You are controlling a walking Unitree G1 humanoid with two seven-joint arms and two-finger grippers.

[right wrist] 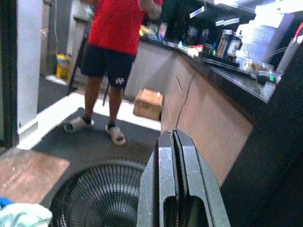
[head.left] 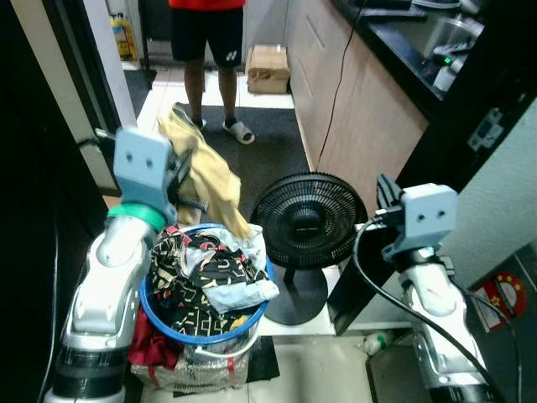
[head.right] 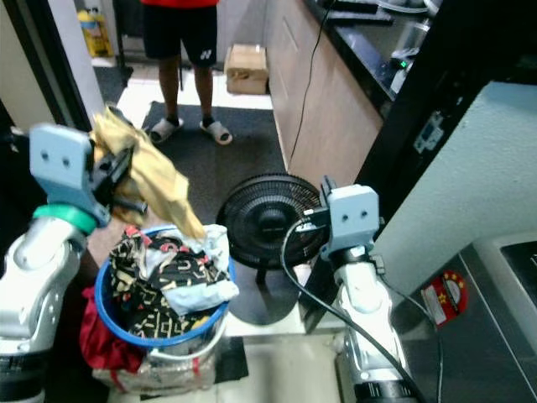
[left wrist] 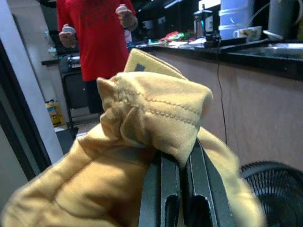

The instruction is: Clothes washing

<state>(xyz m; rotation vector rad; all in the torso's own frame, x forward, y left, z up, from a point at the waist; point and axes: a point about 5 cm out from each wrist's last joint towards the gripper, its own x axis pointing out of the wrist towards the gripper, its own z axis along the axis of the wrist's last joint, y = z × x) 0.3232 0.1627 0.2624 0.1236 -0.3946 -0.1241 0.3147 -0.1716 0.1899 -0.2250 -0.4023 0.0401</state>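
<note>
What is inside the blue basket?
The blue basket holds a heap of clothes: a black patterned garment and a pale blue cloth on top. Anything deeper is covered.

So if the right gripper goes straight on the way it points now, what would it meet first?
Probably nothing soon. The right gripper, its fingers shut, points to the right of the black fan toward the wood-fronted cabinets. Depth is unclear, so the fan's right rim might be grazed.

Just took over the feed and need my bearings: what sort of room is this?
Probably a home kitchen or utility area: a long dark countertop over wood-fronted cabinets, a blue laundry basket heaped with clothes, and a black floor fan.
</note>
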